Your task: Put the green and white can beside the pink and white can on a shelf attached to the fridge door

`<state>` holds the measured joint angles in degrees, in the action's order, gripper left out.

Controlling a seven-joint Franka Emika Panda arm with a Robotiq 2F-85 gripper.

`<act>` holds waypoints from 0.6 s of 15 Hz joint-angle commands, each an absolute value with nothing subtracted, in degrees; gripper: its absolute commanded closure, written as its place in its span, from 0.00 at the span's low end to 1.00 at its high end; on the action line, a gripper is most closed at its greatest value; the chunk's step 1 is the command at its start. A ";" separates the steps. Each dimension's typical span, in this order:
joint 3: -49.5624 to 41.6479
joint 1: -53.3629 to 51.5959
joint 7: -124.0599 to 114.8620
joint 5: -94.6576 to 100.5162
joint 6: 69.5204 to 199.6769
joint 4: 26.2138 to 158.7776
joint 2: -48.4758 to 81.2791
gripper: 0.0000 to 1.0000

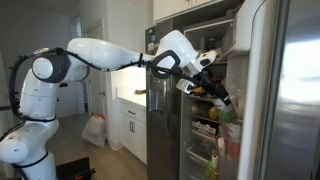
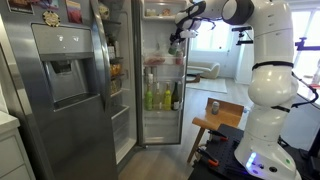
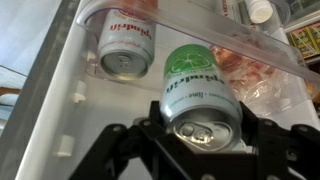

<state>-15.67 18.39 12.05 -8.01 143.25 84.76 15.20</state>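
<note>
In the wrist view my gripper (image 3: 200, 135) is shut on the green and white can (image 3: 195, 85), fingers on both its sides. The pink and white can (image 3: 128, 48) lies just to its left inside a clear plastic door shelf (image 3: 60, 110) with white lining. The two cans are close, apart by a small gap. In an exterior view my gripper (image 1: 215, 92) reaches into the open fridge near the steel fridge door (image 1: 285, 90). In an exterior view my gripper (image 2: 178, 35) is high in the fridge opening; the cans are too small to make out there.
The fridge interior holds bottles (image 2: 160, 97) and food on shelves (image 1: 205, 128). A dark door with a dispenser and magnets (image 2: 60, 70) is closed. A wooden stool with a can (image 2: 212, 108) stands by the robot base. A clear shelf rail (image 3: 230, 40) runs in front of the pink and white can.
</note>
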 commanded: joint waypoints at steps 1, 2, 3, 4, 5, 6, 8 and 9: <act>-14.68 19.74 10.24 -7.69 144.85 80.39 18.36 0.53; -14.64 19.90 10.04 -7.69 144.99 79.88 18.99 0.53; -14.59 20.09 9.86 -7.65 145.61 79.39 19.74 0.53; -14.50 20.31 9.81 -7.71 146.06 78.97 20.34 0.53; -14.47 20.46 9.69 -7.61 146.35 78.48 20.94 0.53; -14.42 20.58 9.56 -7.54 146.60 78.14 21.43 0.53; -14.27 20.89 9.34 -7.48 146.75 77.37 22.33 0.53; -14.24 20.99 9.01 -7.32 145.95 76.68 22.78 0.53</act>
